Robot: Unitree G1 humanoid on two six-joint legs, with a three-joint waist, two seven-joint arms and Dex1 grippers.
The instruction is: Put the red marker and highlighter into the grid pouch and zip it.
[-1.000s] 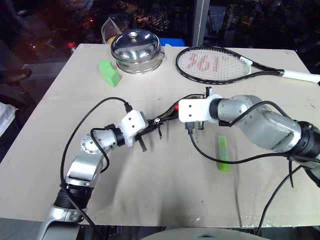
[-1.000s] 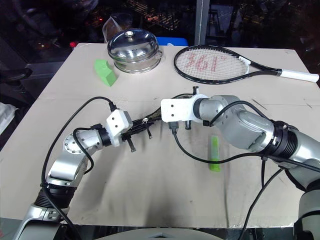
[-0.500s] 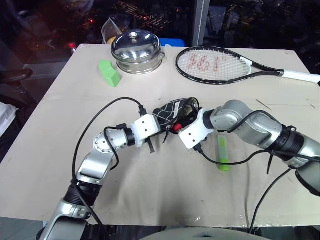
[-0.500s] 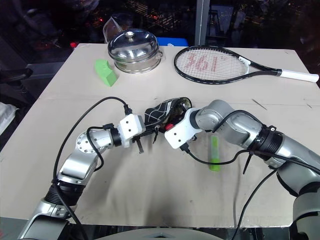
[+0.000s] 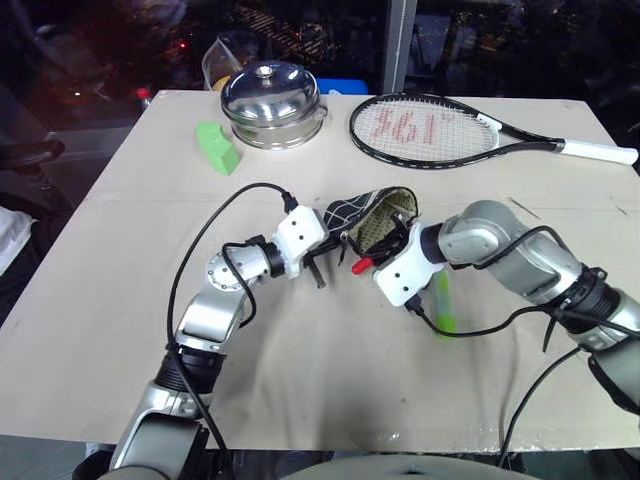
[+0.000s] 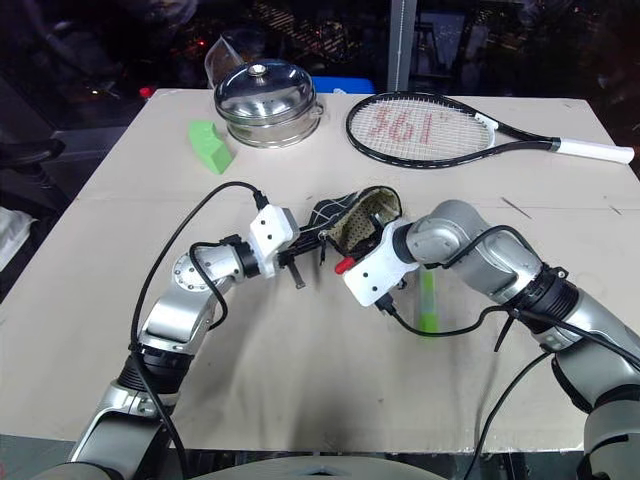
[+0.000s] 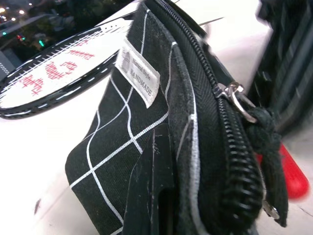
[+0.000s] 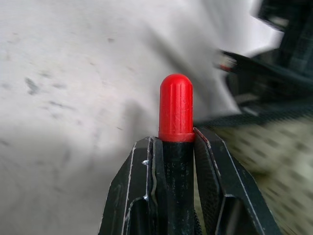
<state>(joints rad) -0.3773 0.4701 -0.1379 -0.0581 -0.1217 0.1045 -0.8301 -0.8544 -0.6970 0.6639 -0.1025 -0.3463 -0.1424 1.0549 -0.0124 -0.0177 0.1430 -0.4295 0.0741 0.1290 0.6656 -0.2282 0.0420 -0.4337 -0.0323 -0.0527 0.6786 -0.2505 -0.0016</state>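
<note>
We are at the insertion step; our left end effector (image 5: 318, 266) pinches the grid pouch (image 5: 372, 218) mouth-up above the desk (image 5: 120, 250); our right end effector (image 8: 175, 147) clamps the red marker (image 8: 175, 112) beside the opening, which the next move must enter; the highlighter (image 5: 443, 300) waits.

Grid pouch (image 5: 372, 218) opened up since a second ago; dotted lining now faces up. Left gripper (image 5: 318, 268), clamped on its edge, moved right. Right gripper (image 5: 368, 262) rolled and dropped, its red marker (image 5: 360, 266) now pointing left beside the pouch mouth.
</note>
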